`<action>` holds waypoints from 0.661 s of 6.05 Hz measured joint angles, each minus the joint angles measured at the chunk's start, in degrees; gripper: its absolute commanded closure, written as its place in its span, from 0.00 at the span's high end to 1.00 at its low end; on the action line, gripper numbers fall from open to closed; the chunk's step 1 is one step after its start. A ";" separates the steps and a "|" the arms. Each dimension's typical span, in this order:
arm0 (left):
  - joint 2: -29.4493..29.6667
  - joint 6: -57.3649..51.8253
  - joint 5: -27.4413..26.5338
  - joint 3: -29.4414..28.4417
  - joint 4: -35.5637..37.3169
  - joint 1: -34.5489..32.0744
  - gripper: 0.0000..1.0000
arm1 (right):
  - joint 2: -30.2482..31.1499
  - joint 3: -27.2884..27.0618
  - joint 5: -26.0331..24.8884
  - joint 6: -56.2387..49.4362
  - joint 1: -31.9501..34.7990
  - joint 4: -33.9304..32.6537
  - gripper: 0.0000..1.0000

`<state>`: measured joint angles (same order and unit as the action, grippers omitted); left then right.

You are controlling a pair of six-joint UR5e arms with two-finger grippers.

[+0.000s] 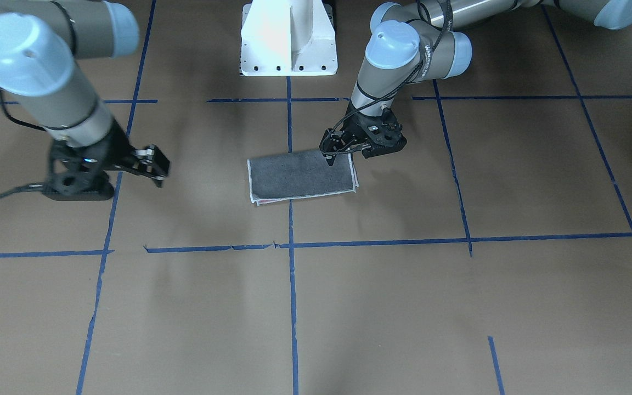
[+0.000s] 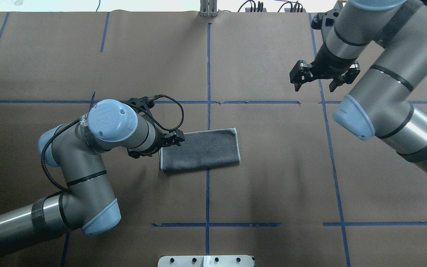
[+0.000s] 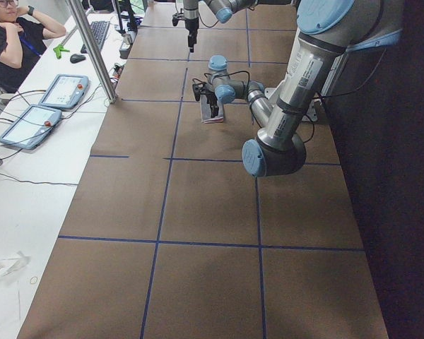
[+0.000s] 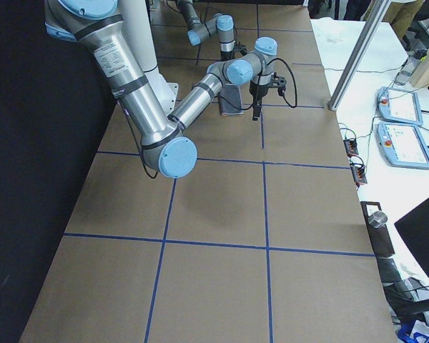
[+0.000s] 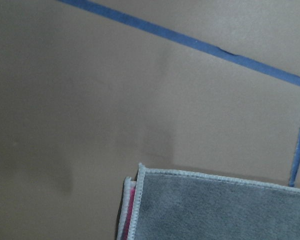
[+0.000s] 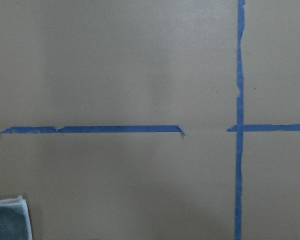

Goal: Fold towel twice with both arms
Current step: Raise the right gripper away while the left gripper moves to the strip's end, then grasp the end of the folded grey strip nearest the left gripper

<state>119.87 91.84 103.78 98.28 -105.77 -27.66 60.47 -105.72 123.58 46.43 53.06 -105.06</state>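
The towel (image 2: 200,150) lies flat on the table, folded into a rectangle with its grey face up. It has pale edging, and a sliver of pink shows at one edge (image 1: 264,202). My left gripper (image 2: 178,138) points down at the towel's far corner on my left side, and it also shows in the front view (image 1: 330,159). Its fingers are wide open at the towel's edge, and no cloth is lifted. The left wrist view shows that corner (image 5: 140,172) with two layers. My right gripper (image 2: 315,87) is open and empty, well off to the right of the towel.
Brown paper with blue tape lines (image 2: 208,111) covers the table. The white pedestal base (image 1: 288,38) stands at the robot's side. An operator (image 3: 10,35) sits at a side desk with tablets (image 3: 63,90). A grey post (image 3: 92,49) stands at the table's edge.
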 measured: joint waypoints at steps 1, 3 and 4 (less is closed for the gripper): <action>-0.53 1.45 -1.42 0.00 -0.59 1.62 0.87 | 1.56 -1.37 0.53 -2.79 1.12 -0.96 1.00; -0.90 2.75 -2.12 -0.11 -0.80 3.60 0.67 | 2.45 -1.98 0.74 -3.90 1.49 -1.28 1.00; -0.97 3.11 -2.19 -0.22 -0.77 4.18 0.52 | 2.51 -2.01 0.71 -3.95 1.52 -1.28 1.00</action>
<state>118.90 94.95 101.59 98.05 -106.54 -23.48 62.98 -107.73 124.29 42.47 54.58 -106.35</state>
